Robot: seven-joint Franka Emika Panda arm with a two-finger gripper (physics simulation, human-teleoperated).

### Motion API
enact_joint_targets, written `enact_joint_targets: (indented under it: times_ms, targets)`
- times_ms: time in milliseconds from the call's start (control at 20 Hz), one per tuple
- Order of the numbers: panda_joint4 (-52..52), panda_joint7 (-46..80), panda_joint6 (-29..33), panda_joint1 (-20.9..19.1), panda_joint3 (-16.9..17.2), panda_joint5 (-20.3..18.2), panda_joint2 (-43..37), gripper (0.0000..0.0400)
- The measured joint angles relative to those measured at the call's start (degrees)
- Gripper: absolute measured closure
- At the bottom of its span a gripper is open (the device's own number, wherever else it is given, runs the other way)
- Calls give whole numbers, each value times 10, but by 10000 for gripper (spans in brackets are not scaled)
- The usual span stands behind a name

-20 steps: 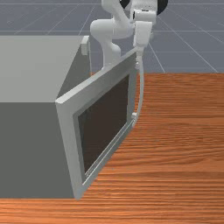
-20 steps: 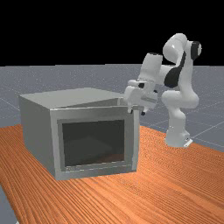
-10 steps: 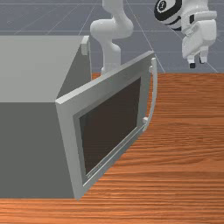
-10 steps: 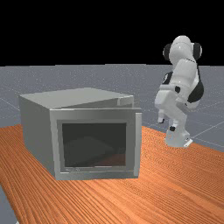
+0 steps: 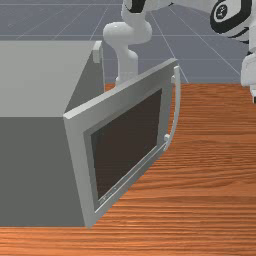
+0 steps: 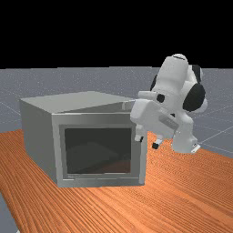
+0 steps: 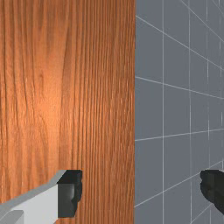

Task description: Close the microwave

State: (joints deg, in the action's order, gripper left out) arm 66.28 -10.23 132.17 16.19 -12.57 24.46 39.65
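Note:
The grey microwave stands at the front view's left, its door partly open and swung out from the body. A curved handle runs down the door's free edge. In the far view, the microwave shows its door with the dark window. My gripper hangs there in front of the door's right edge in the picture, fingers wide apart. In the front view, the hand is at the right edge, away from the handle. The wrist view has the gripper open with nothing between its fingertips.
The wooden table extends to the front view's right of the door. In the wrist view, the table's straight edge runs between the fingers, with grey floor beyond it.
My hand has moved from the door's handle edge toward the front view's right and lower. The door swung a little farther open during the first half second, then stayed still.

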Motion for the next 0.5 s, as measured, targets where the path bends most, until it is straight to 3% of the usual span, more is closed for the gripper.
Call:
enact_joint_targets:
  times_ms: [50, 100, 150, 350, 400, 500]
  targets:
    - [12, 5, 16, -1, 2, 2, 8, 0]
    - [-142, -35, -96, 23, 22, -57, 103, 0]
    - [-24, -8, -11, -2, -5, -14, 61, 0]
    - [13, 12, 52, -2, 5, 0, 89, 0]
    - [63, 30, 87, 5, 31, 36, 68, 0]
    - [124, 7, 105, -22, 41, 51, 32, 0]
